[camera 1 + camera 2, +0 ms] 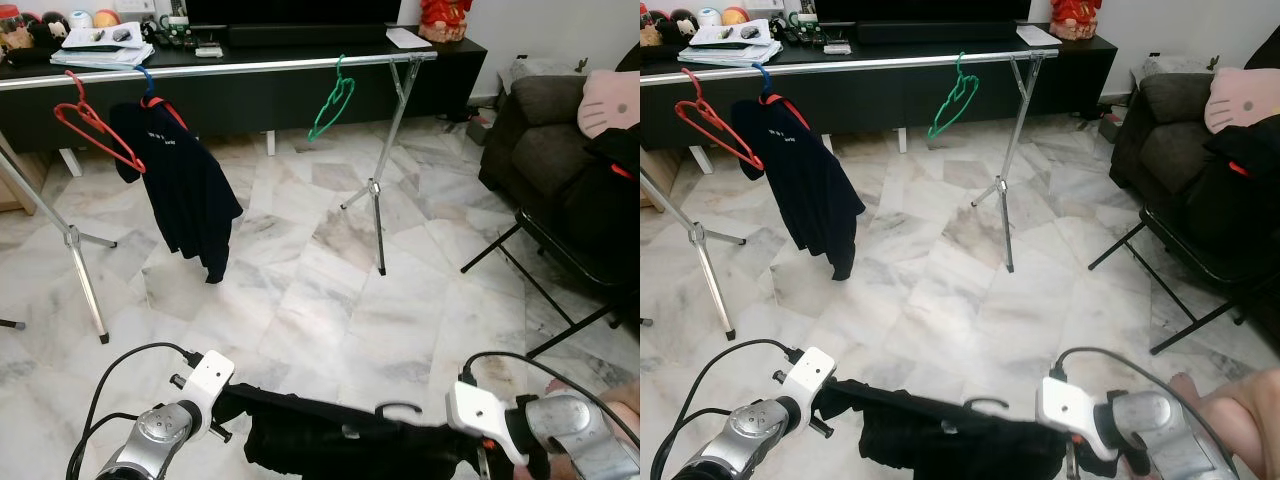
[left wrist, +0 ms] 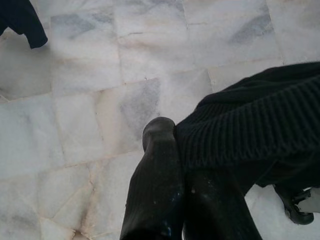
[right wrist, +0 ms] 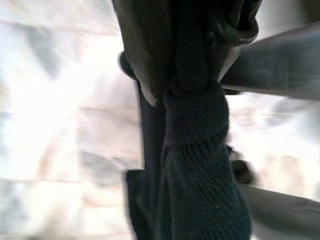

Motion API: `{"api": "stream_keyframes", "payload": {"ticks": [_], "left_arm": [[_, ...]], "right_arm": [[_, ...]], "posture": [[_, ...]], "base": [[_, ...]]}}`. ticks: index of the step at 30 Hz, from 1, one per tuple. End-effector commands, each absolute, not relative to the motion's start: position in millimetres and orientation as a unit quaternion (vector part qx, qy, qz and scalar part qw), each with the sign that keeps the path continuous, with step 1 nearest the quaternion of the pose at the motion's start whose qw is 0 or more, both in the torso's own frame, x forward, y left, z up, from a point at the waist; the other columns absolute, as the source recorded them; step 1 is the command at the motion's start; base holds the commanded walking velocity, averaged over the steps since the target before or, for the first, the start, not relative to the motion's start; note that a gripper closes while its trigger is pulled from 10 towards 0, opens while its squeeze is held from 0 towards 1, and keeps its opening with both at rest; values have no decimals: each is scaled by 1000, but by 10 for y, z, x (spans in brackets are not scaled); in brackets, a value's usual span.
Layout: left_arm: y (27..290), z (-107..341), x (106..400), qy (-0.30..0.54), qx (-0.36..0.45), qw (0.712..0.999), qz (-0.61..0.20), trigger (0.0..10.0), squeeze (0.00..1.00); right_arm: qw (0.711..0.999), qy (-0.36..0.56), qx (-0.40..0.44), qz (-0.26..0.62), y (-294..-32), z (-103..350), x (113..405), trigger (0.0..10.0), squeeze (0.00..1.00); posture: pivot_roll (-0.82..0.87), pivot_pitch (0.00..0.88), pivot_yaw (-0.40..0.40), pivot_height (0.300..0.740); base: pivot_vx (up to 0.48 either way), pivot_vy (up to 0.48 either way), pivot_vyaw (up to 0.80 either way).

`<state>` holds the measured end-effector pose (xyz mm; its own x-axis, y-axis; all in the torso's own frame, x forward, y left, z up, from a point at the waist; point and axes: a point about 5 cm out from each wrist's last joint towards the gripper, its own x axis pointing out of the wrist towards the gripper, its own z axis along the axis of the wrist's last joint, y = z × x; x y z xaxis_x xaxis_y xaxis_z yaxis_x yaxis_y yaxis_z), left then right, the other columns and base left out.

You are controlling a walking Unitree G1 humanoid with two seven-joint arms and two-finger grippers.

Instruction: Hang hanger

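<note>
A black knit garment (image 1: 330, 440) on a hanger stretches between my two grippers, low over the marble floor. The hanger's hook (image 1: 400, 408) pokes up from its middle. My left gripper (image 2: 172, 137) is shut on one end of the knit fabric (image 2: 250, 125). My right gripper (image 3: 192, 82) is shut on the other end, where the fabric is bunched between its fingers. Farther ahead stands the silver clothes rail (image 1: 260, 63). On it hang a red hanger (image 1: 95, 135), a dark T-shirt (image 1: 180, 190) on a blue hanger, and a green hanger (image 1: 330, 105).
The rail's legs (image 1: 380, 200) splay onto the floor. A black TV cabinet (image 1: 250, 95) runs behind the rail. On the right are a folding chair (image 1: 560, 260) draped with dark clothes and a sofa (image 1: 540, 110). Part of a person (image 1: 1230, 400) shows by my right arm.
</note>
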<state>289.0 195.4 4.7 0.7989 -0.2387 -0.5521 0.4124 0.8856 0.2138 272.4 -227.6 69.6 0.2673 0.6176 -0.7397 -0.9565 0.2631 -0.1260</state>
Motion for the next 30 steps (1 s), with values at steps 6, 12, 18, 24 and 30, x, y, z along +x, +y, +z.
{"api": "stream_keyframes", "payload": {"ticks": [6,12,18,24,30], "left_arm": [[2293,4,2803,315,170,925,-130,10000,0],[2272,-98,2710,357,193,899,-166,10000,0],[2240,-45,2756,347,187,901,-180,10000,0],[2266,230,2969,290,192,921,-178,10000,0],[2254,446,3078,253,181,931,-193,10000,0]], "right_arm": [[814,282,-276,426,-2475,734,2836,0,0],[825,280,-260,417,-2462,760,2901,0,0],[812,298,-298,403,-2481,707,2929,0,0],[782,335,-316,421,-2422,561,2875,0,0],[776,350,-352,389,-2445,448,2885,0,0]], "posture": [[-63,162,-16,740],[-58,155,-8,740],[-53,150,-11,740],[-37,143,-14,740],[-35,143,-16,740]], "base": [[0,0,0],[0,0,0],[0,0,0],[0,0,0],[0,0,0]]}}
